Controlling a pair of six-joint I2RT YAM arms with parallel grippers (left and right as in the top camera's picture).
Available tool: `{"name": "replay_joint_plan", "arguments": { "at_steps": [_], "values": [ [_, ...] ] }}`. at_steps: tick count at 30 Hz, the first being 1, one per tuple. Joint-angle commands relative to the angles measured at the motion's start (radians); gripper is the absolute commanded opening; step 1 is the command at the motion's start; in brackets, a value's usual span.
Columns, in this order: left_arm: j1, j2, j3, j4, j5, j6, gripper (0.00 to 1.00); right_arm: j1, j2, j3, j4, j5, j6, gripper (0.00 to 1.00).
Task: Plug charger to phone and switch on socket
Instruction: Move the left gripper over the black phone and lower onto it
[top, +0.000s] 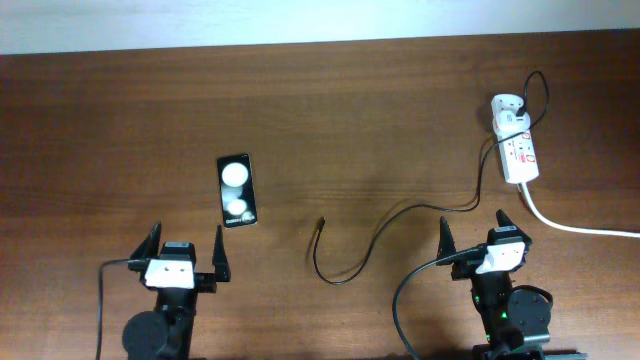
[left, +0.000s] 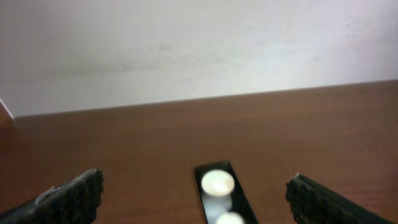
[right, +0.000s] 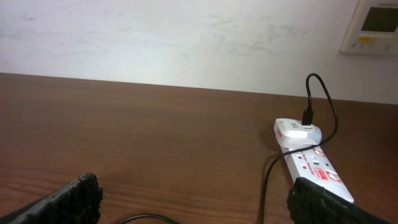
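Overhead and wrist views, task not yet begun. The phone (top: 237, 190) lies flat on the table (top: 100, 130), just ahead of the left gripper (top: 187, 240), its lettered end toward the arm. The left gripper's jaws stand wide apart and empty, and so do those of the right gripper (top: 473, 228), which is well to the phone's right. The charger (top: 380, 232) runs in loose curves. Its plug tip (top: 321, 223) rests near the phone's right side and apart from it, and its white adapter (top: 507, 108) sits in the socket (top: 520, 152), far to the phone's right. A thick white cord (top: 580, 225) leaves the socket farther from the phone.

Handling, as judged: the cable is thin, light and limp, so it will sag and twist. It is best held on the stiffer part just behind the tip. The phone is glossy and light and likely to slide on the wood, so it should be braced across its long edges. Which end bears the port cannot be told.
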Motion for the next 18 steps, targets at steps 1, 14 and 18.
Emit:
{"name": "replay_joint_plan", "arguments": {
  "at_steps": [1,14,18],
  "values": [
    [0.006,0.086,0.127,-0.031,0.008,0.001,0.99,0.009,-0.007,-0.005,-0.004,-0.020,-0.003,0.99],
    [0.005,1.188,0.971,-0.475,0.015,0.002,0.99,0.009,-0.007,-0.005,-0.003,-0.020,-0.003,0.99],
    [0.004,1.440,1.169,-0.683,0.019,0.035,0.99,0.009,-0.007,-0.005,-0.003,-0.020,-0.003,0.99]
  ]
}}
